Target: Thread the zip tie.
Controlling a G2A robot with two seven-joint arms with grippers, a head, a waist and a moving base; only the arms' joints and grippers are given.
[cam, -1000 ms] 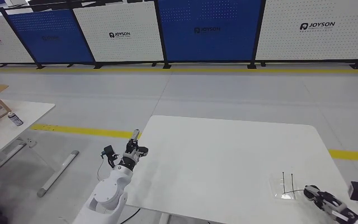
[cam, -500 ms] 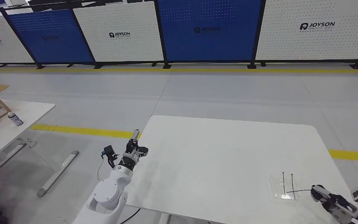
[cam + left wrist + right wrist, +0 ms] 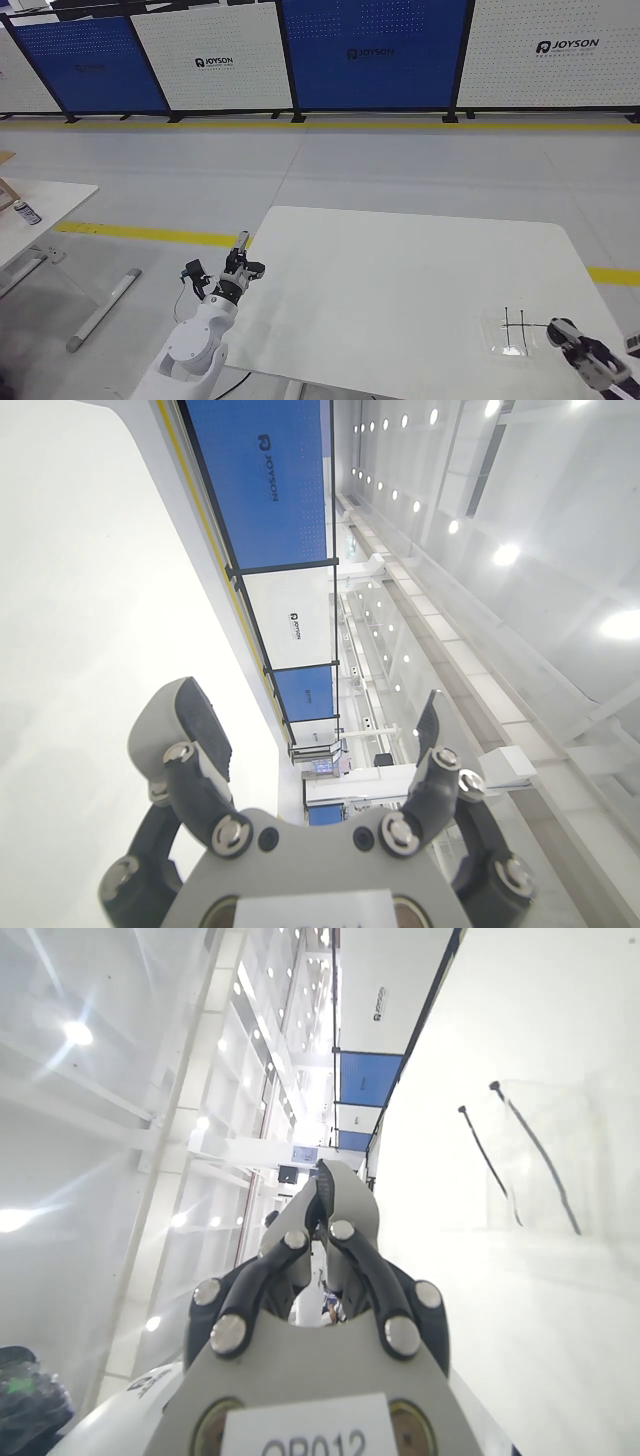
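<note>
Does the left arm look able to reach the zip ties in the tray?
Probably not: the left gripper sits at the table's opposite edge; the zip ties lie beside the right gripper.

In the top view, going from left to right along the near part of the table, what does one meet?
The left gripper → white table → clear tray → right gripper, shut on a zip tie.

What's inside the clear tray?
Two black zip ties lie side by side in the clear tray. A third zip tie, held by the right gripper, crosses over them; contact unclear.
</note>
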